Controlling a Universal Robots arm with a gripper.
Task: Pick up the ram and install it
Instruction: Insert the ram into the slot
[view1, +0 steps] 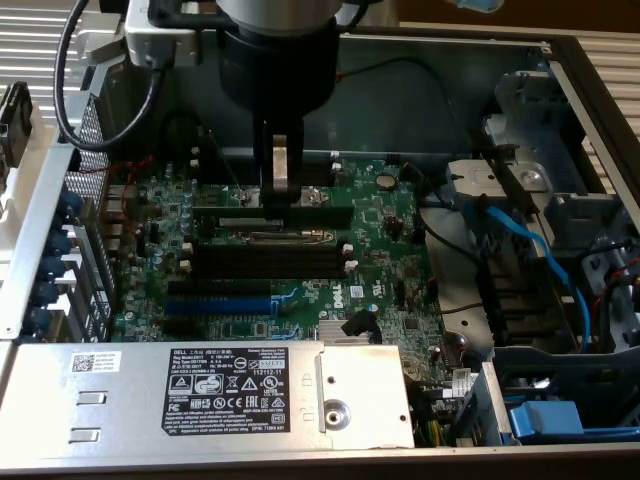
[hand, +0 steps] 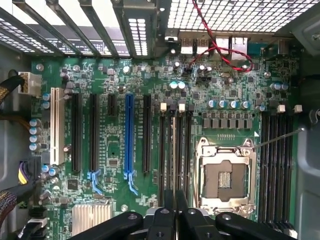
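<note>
Exterior view: the ram (view1: 300, 214), broad side on, is pinched at mid-length by the claw (view1: 279, 185) and held level over the motherboard (view1: 390, 260). Wrist view: the stick appears edge-on, in line with the black memory slots (hand: 182, 150) between the blue slot (hand: 129, 135) and the processor socket (hand: 223, 175).

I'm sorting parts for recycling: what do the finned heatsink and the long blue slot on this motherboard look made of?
The heatsink: bare metal, likely aluminium; pale silvery parallel fins. The blue slot: probably moulded plastic; even saturated colour and a matching blue latch at one end.
</note>
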